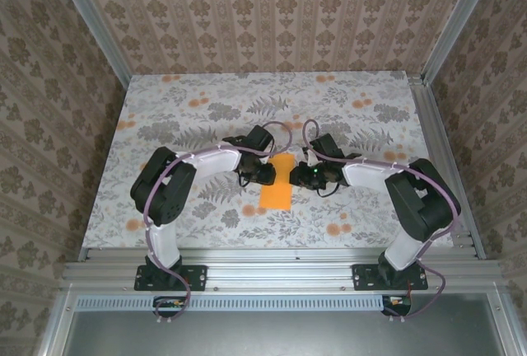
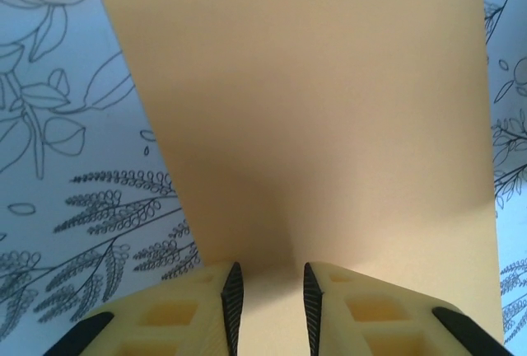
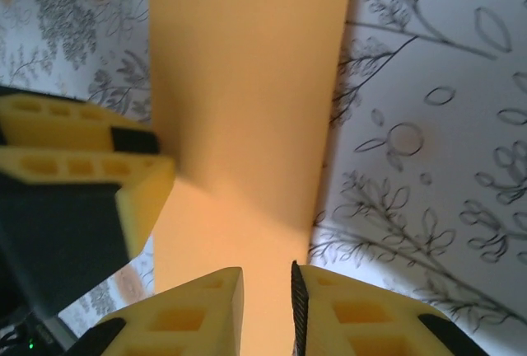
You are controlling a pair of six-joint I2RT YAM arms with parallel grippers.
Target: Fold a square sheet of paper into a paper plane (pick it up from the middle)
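Observation:
The square sheet of paper (image 1: 278, 183) lies flat on the table, folded into a narrow upright orange strip. My left gripper (image 1: 265, 173) hangs at the strip's left edge and my right gripper (image 1: 296, 176) at its right edge, facing each other. In the left wrist view the paper (image 2: 313, 109) spreads below my left gripper (image 2: 269, 280), whose jaws stand slightly apart with nothing pinched between them. In the right wrist view the paper (image 3: 247, 84) runs under my right gripper (image 3: 268, 282), also a little open and holding nothing. The left gripper's yellow fingers (image 3: 82, 162) show beside the strip.
The table (image 1: 198, 117) wears a grey floral cloth with small orange flower prints (image 1: 333, 229). Patterned walls and metal frame rails (image 1: 445, 150) close in the sides and back. Both arm bases (image 1: 169, 274) sit on the near rail.

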